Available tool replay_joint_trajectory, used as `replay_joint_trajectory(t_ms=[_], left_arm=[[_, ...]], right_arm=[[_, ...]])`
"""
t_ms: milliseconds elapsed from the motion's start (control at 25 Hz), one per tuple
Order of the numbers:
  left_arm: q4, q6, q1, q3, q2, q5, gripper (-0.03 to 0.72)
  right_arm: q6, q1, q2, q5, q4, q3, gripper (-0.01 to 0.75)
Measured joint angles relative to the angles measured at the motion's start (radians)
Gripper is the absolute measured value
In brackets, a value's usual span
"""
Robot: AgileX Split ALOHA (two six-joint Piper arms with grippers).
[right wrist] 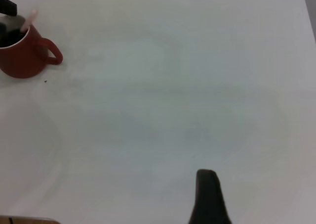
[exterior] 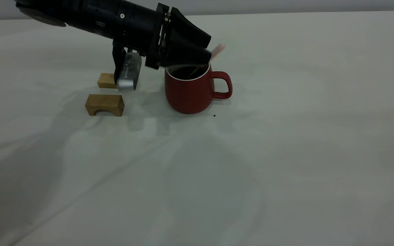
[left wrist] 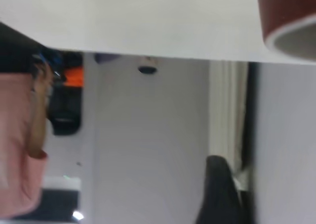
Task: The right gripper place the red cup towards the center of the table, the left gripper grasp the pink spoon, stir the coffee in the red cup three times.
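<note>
Bare bench (exterior: 286, 171) fills the lower half of the exterior frame. Above it, centre-left, red cup (exterior: 190, 90) stands upright, handle toward frame right, coffee (exterior: 186, 71) dark inside. Left gripper (exterior: 206, 56) reaches in from upper left, angled down over the rim, fingers open beside the pink spoon (exterior: 217, 50), whose stem dips into the cup. Two wooden blocks (exterior: 104, 104) sit left of the cup. Right wrist view alone shows one finger of the right gripper (right wrist: 207, 197), well apart from the cup; its opening: cannot tell.

We see 2 wooden blocks: arch block (exterior: 104, 105) at 9 o'clock, plain block (exterior: 107, 81) just behind it.
</note>
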Motion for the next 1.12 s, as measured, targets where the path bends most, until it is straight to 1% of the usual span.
replay_joint_trajectory(t_ms=[80,200,440,600,720,800,920,1040,1120], left_arm=[[0.083,0.027,0.0,0.0,-0.031,-0.008,0.614],[0.28,0.042,0.0,0.0,-0.112,-0.008,0.606],[0.864,0.047,0.0,0.0,-0.307,0.043,0.497],[1.148,0.047,0.0,0.0,-0.46,0.09,0.431],[1.28,0.049,0.0,0.0,-0.583,0.123,0.391],[1.343,0.051,0.0,0.001,-0.674,0.142,0.369],[1.461,0.098,0.0,0.002,-0.809,0.161,0.339],[1.598,0.22,-0.004,0.018,-0.942,0.148,0.317],[1.651,0.364,-0.021,0.05,-1.03,0.116,0.304]], right_arm=[[0.0,0.0,0.0,0.0,0.0,0.0,0.587],[0.0,0.0,0.0,0.0,0.0,0.0,0.587],[0.0,0.0,0.0,0.0,0.0,0.0,0.587],[0.0,0.0,0.0,0.0,0.0,0.0,0.587],[0.0,0.0,0.0,0.0,0.0,0.0,0.587],[0.0,0.0,0.0,0.0,0.0,0.0,0.587],[0.0,0.0,0.0,0.0,0.0,0.0,0.587],[0.0,0.0,0.0,0.0,0.0,0.0,0.587],[0.0,0.0,0.0,0.0,0.0,0.0,0.587]])
